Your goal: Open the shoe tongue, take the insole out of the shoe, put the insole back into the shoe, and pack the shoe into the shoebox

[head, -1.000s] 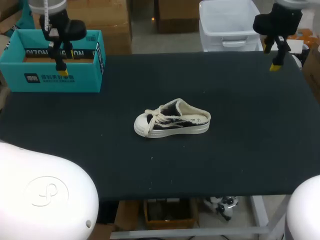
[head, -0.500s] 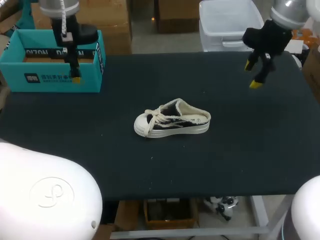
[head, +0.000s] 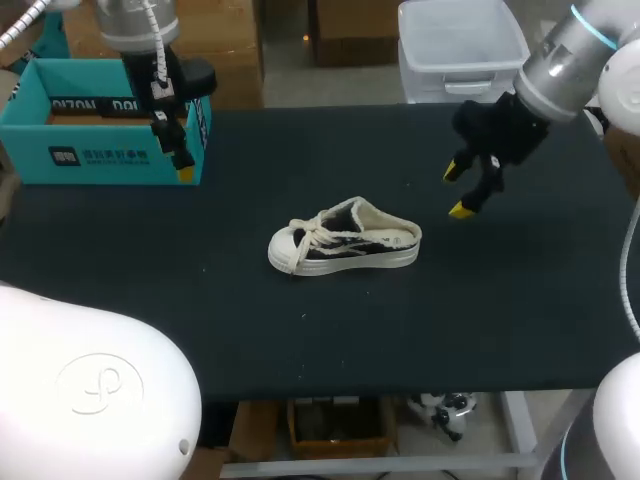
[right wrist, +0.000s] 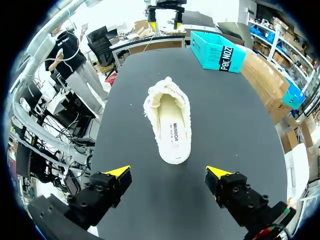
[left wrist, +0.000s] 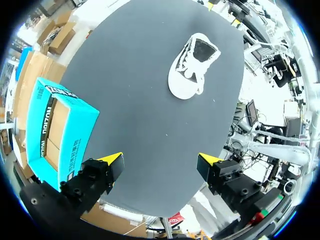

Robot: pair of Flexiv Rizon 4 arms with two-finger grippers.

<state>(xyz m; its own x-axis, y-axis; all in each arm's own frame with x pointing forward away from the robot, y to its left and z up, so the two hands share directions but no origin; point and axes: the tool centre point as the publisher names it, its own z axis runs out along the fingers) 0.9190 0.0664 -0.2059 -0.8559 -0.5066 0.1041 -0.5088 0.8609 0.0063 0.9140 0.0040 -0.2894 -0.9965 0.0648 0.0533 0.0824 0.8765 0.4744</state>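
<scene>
1. Shoe: black-and-white canvas low-top shoe (head: pixel 345 238) with a white rubber sole, centre of frame in head view. It sits upright on its sole on the black cloth surface (head: pixel 500 300). White toe cap (head: pixel 283 250) points to frame left, heel to frame right.
2. Cream laces (head: pixel 315 228) lie bunched over the front half. Fuzzy cream lining shows round the opening.
3. Right wrist view looks straight into the shoe (right wrist: pixel 170 122). Cream insole (right wrist: pixel 171 132) w/ dark print lies flat inside it. Shoe isn't in the box.
4. Box: open-top teal cardboard shoebox (head: pixel 110 125), upper left of frame in head view, at the surface's far left corner, well apart from the shoe. Brown interior visible.
5. Left hand (head: pixel 183 165): upper left of frame, just in front of the box's right front corner. Can't tell from head view whether it touches the box.
6. Left wrist view: left hand (left wrist: pixel 160 161) has its fingers spread wide w/ nothing between them. Box (left wrist: pixel 55 130) sits just beside one finger, shoe (left wrist: pixel 192 65) well ahead.
7. Right hand (head: pixel 457 190): right of centre in the upper half of frame, near the shoe's heel end but apart from it, no contact.
8. Right wrist view: right hand (right wrist: pixel 168 173) is spread wide too, holding nothing. Shoe lies ahead, lined up w/ the gap, heel end nearest. Box (right wrist: pixel 217 50) is far beyond the shoe.
</scene>
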